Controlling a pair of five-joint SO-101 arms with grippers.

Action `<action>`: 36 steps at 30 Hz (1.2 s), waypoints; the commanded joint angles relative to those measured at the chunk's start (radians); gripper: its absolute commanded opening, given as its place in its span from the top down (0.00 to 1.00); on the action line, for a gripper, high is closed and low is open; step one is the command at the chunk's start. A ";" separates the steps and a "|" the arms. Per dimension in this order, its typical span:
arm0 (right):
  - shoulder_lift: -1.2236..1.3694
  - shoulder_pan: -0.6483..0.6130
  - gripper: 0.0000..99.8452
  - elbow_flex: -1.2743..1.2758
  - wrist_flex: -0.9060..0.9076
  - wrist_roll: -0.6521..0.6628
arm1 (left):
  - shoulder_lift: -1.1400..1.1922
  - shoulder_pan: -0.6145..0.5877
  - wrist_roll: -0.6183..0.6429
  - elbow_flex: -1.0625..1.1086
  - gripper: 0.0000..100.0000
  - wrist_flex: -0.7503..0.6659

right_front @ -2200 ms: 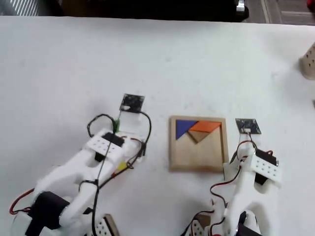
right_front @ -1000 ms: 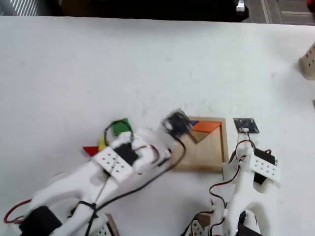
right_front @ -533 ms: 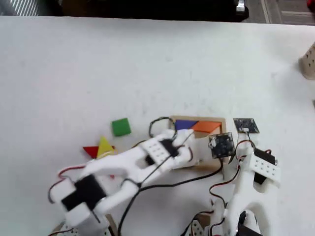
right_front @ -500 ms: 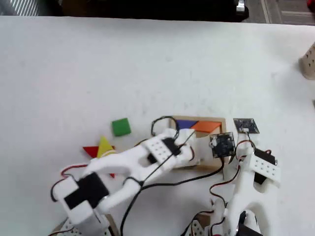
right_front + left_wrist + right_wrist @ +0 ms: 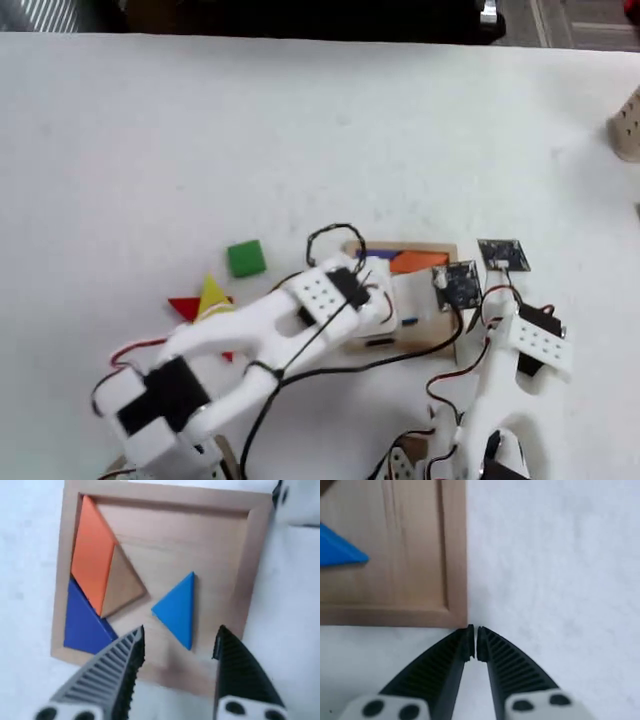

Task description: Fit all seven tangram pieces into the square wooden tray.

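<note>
White plastic shells with dotted plates clad the left arm [image 5: 260, 330] and right arm [image 5: 515, 365], strung with black and red cables [image 5: 338, 229], black motor blocks [image 5: 165, 390] and dark circuit boards [image 5: 460, 285]. The left hand [image 5: 180, 632] and right hand [image 5: 474, 630] bear black ribbed fingers [image 5: 117, 670] on pale, screw-holed bases.

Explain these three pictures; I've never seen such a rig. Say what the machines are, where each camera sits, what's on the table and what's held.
Two small white robot arms sit side by side at a white table. One picture looks down from above; the other two come from a camera on each arm's wrist, looking along its jaws. The left arm hangs over the wooden tray; its jaws are open and hold nothing. In the tray lie an orange piece, a dark blue triangle, a tan triangle and a light blue triangle. The right arm sits beside the tray, jaws shut and empty. A green square, yellow triangle and red triangle lie loose on the table.
</note>
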 commanded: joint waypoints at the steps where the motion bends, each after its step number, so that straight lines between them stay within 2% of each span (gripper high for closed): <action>1: -0.025 -0.007 0.98 -0.003 -0.013 0.009 | -0.206 0.025 0.193 0.087 0.79 -0.057; 4: -0.025 -0.008 0.98 -0.003 -0.013 0.009 | -0.236 0.067 0.334 0.206 0.83 -0.180; 7: -0.025 -0.010 0.98 -0.003 -0.013 0.009 | -0.213 0.133 0.448 0.272 0.93 -0.290; 9: -0.025 -0.010 0.98 -0.003 -0.013 0.009 | -0.183 0.157 0.499 0.269 0.99 -0.316; 11: -0.025 -0.010 0.98 -0.003 -0.013 0.009 | -0.143 0.153 0.531 0.241 0.96 -0.316; 13: -0.025 -0.010 0.98 -0.003 -0.013 0.009 | -0.088 0.113 0.551 0.198 0.98 -0.315; 16: -0.025 -0.012 0.98 -0.003 -0.013 0.009 | -0.007 0.068 0.588 0.130 0.98 -0.293; 27: -0.025 -0.013 0.98 -0.003 -0.013 0.009 | 0.084 0.068 0.620 -0.035 0.98 0.002; 36: -0.025 -0.013 0.98 -0.003 -0.013 0.009 | 0.081 -0.027 0.620 -0.054 0.98 0.020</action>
